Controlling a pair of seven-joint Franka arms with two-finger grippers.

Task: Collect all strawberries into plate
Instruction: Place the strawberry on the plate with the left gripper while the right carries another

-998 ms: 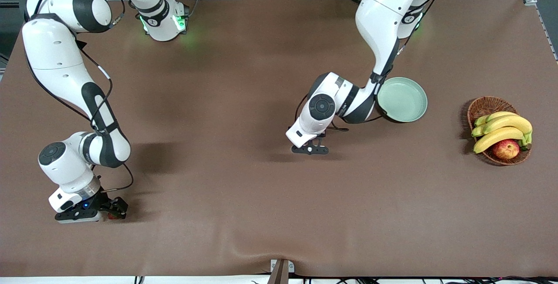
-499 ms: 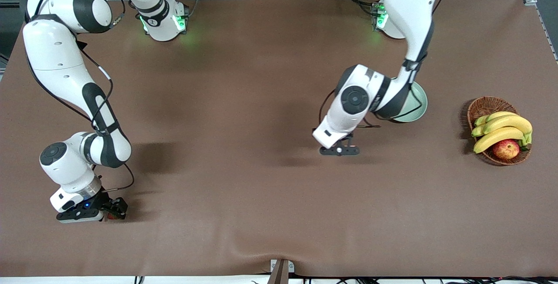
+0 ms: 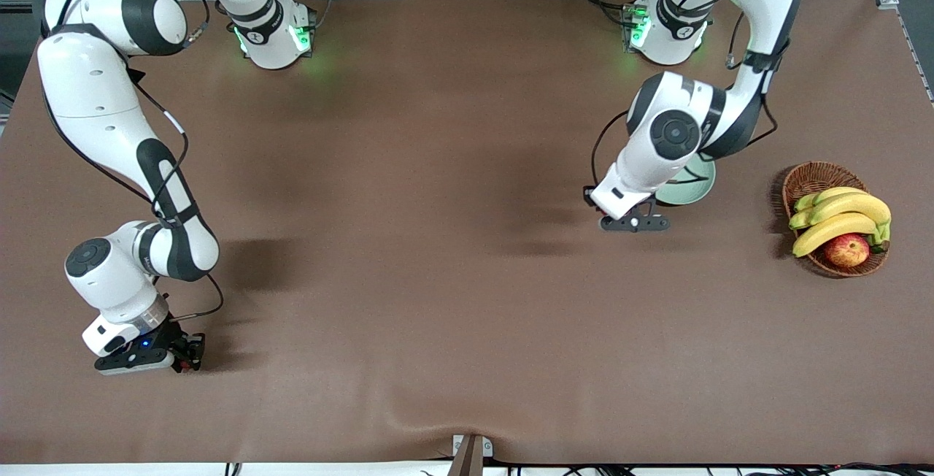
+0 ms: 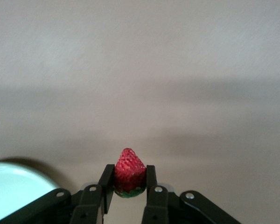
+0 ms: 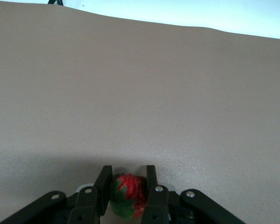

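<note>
Two strawberries were in my grip, none visibly on the plate (image 3: 693, 187): my left gripper (image 4: 129, 186), just beside the plate, pinched one berry (image 4: 129, 170), my right gripper (image 5: 128, 191) had closed on another berry (image 5: 128, 189) at the table (image 3: 438, 279).

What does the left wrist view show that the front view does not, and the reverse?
Only the left wrist view: the small red strawberry clamped between the left gripper's fingers, above the brown table.

Only the front view: the brown wicker basket of bananas and an apple, and the right gripper low at the table at the right arm's end, shut on a second strawberry.

Both: the pale mint-green round plate, beside the left gripper.
</note>
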